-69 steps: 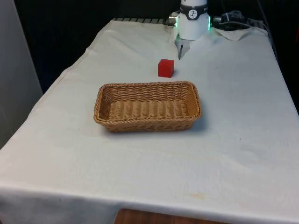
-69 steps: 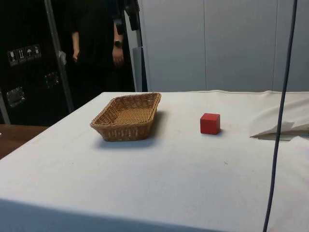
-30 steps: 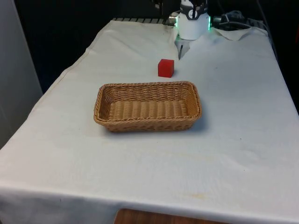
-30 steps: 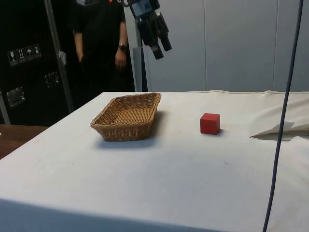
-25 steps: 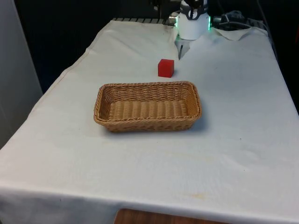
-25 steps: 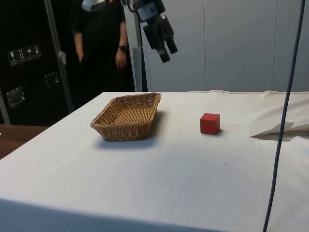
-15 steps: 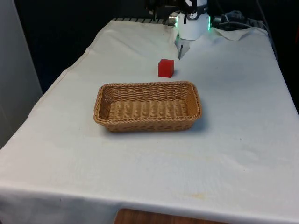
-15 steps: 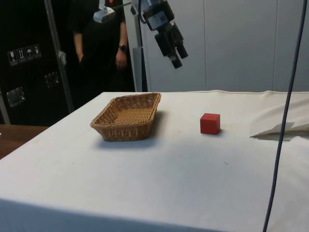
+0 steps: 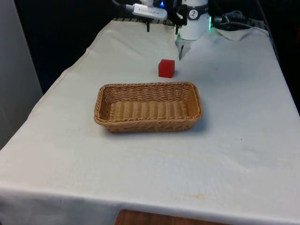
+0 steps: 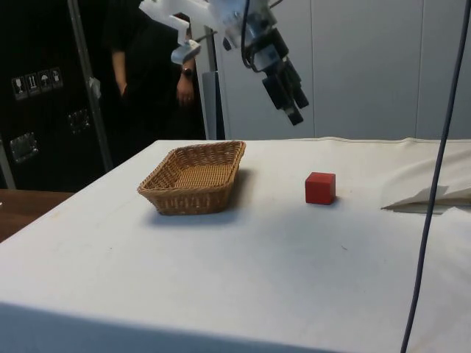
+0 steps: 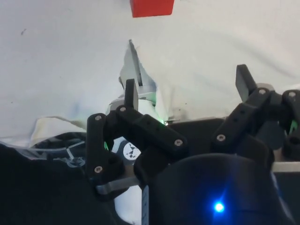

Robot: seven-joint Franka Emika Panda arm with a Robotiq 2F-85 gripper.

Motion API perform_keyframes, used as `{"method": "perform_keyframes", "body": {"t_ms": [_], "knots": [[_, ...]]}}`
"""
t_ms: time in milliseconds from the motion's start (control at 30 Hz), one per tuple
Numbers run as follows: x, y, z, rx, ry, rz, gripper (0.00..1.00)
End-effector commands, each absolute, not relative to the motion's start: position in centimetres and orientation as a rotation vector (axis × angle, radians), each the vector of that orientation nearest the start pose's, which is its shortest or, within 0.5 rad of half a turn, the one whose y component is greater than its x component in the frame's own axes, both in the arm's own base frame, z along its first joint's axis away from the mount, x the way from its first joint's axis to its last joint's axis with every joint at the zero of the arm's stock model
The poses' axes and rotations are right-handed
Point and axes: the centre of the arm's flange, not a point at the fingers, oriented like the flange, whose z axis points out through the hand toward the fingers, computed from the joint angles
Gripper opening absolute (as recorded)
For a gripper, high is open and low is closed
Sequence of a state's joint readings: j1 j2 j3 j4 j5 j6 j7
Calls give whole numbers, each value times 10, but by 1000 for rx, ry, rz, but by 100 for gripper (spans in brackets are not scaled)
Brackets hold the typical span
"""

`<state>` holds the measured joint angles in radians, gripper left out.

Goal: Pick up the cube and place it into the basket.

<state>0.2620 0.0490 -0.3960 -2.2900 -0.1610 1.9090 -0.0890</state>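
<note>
A red cube rests on the white cloth, just beyond the far long side of the wicker basket. Nothing lies in the basket. My gripper hangs in the air, tilted, high above the table between the basket and the cube and touching neither. From the wrist, the gripper is open, with nothing held between the two black fingers, and the cube lies well beyond the tips.
A person in dark clothes stands behind the table near the basket's end. Bunched cloth lies past the cube by the robot's base, and a thin cable hangs down there.
The arm has swung into sight and my gripper has come down and across from above the basket's far end towards the cube. Cube and basket have not moved.
</note>
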Motion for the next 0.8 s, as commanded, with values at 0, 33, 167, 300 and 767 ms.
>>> {"method": "perform_keyframes", "body": {"t_ms": [0,33,167,300,767], "knots": [[460,-76,301,-3175,-69,700,100],[458,-77,298,-3175,-72,701,100],[454,-80,287,-3172,-78,704,100],[449,-86,269,-3170,-82,692,100],[431,-89,228,-3151,-52,687,100]]}}
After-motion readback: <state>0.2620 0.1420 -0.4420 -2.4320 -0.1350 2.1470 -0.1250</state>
